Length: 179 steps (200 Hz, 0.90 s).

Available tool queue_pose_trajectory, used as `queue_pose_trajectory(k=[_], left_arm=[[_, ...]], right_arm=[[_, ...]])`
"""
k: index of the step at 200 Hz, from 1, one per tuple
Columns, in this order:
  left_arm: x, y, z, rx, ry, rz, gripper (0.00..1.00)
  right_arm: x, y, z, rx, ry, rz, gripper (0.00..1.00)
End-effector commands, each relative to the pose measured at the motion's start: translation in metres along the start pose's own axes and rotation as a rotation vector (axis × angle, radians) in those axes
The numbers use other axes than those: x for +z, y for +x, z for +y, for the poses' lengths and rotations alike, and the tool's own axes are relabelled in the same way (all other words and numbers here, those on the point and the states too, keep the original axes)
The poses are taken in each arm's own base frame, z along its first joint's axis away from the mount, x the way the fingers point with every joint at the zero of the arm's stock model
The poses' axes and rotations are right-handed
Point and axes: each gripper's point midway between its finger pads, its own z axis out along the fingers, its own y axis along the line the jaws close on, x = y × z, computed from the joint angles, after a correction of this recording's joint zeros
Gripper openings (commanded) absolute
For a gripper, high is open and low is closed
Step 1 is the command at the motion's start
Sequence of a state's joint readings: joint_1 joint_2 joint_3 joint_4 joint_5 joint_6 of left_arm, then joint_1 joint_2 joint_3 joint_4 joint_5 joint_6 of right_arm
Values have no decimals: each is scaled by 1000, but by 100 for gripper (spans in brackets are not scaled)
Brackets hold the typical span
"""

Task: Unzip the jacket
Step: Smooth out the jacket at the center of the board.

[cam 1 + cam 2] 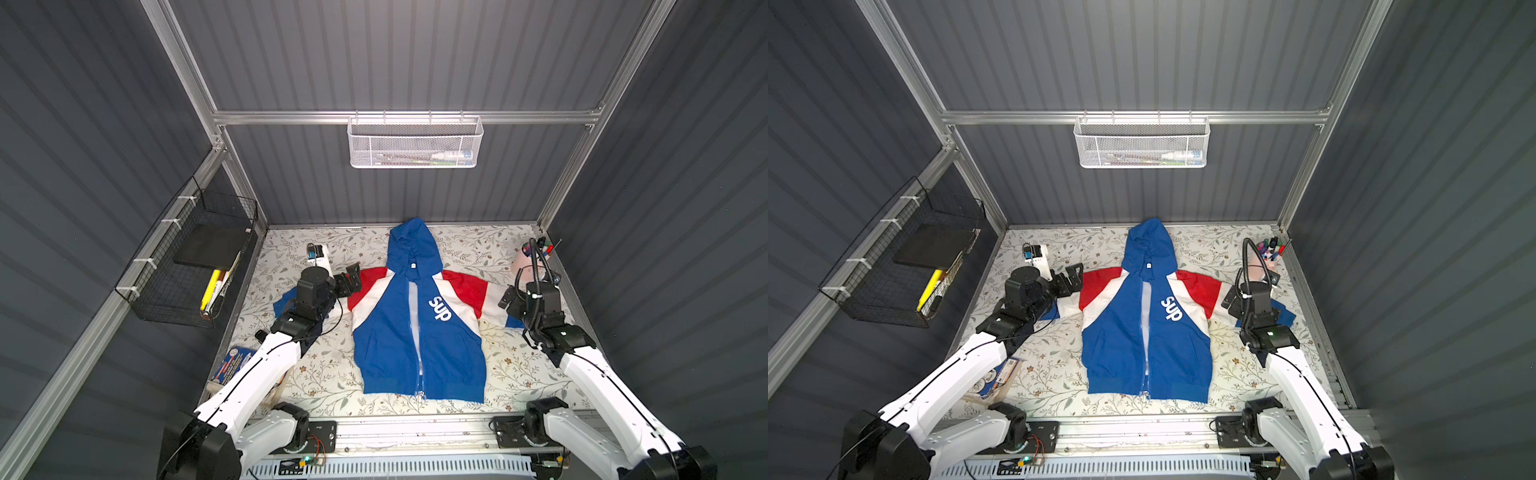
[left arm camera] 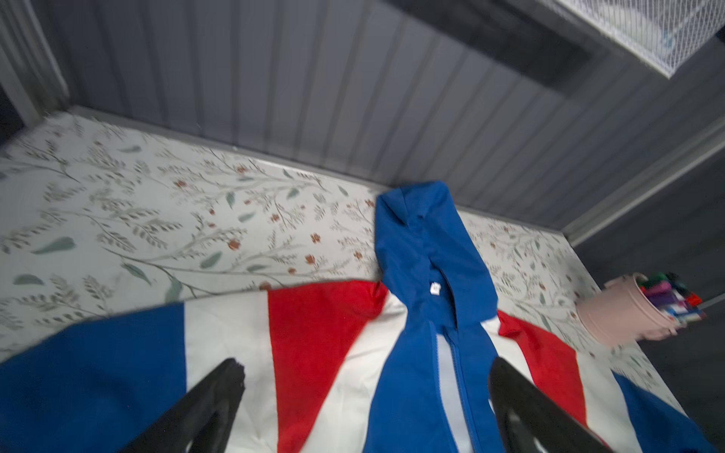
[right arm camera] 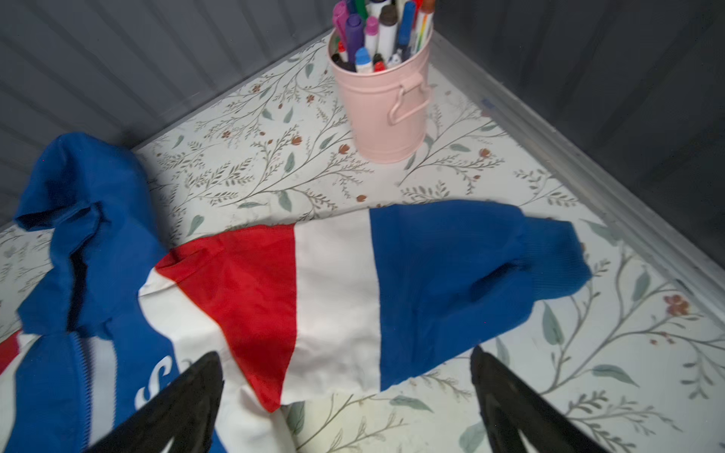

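Jacket [image 1: 395, 332] lies flat and face up at the centre of both top views [image 1: 1121, 332], on the floral tabletop [image 1: 316, 374]. Its hood points to the upper edge and its sleeves spread to frame left and frame right. We see a white strip running along the zip from the collar toward the hem. The left jaws sit at the frame-left sleeve and the right jaws at the frame-right one; from here we cannot judge their spread.

In the left wrist view the jacket [image 2: 423, 255] fills the lower half. The left jaws stand wide above its red and white bands, gripping nothing.

In the right wrist view the right jaws stand wide and empty over the jacket [image 3: 333, 294], at its banded sleeve. A pink bucket of markers [image 3: 382, 113] stands in the upper part, apart from the cuff.
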<state>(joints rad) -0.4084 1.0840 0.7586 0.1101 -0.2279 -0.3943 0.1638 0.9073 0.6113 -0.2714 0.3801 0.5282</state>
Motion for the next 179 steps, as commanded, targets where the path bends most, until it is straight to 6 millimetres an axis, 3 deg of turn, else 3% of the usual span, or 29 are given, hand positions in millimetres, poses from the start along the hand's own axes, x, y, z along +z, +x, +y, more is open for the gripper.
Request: queue_pose_trajectory(k=[1, 34, 54, 80, 92, 119, 129, 139, 153, 175, 179], left_arm=[[-1, -23, 23, 93, -129, -132, 99], [-5, -26, 55, 144, -237, -194, 99], [-18, -25, 68, 178, -243, -276, 99], [-31, -25, 83, 151, -281, -288, 99], [-26, -15, 98, 95, -340, -228, 99], [3, 19, 114, 11, -412, -4, 99], [14, 30, 118, -2, -428, 64, 99], [24, 42, 121, -8, -439, 130, 97], [36, 59, 130, -21, -466, 229, 87], [46, 78, 147, -46, -530, 336, 65], [47, 81, 151, -53, -537, 349, 62]], right_arm=[[1, -25, -10, -37, 61, -153, 99], [9, -28, -14, -90, 72, -195, 99], [20, -23, -15, -142, 50, -218, 99], [24, -17, -29, -17, 70, -168, 98], [26, -9, -37, 76, 97, -122, 97], [37, 21, -26, 130, 39, 122, 97], [40, 28, -27, 143, 55, 206, 91], [44, 33, -30, 166, 78, 271, 79], [49, 39, -35, 200, 98, 324, 59], [52, 41, -39, 208, 104, 343, 48], [57, 49, -42, 203, 121, 378, 47]])
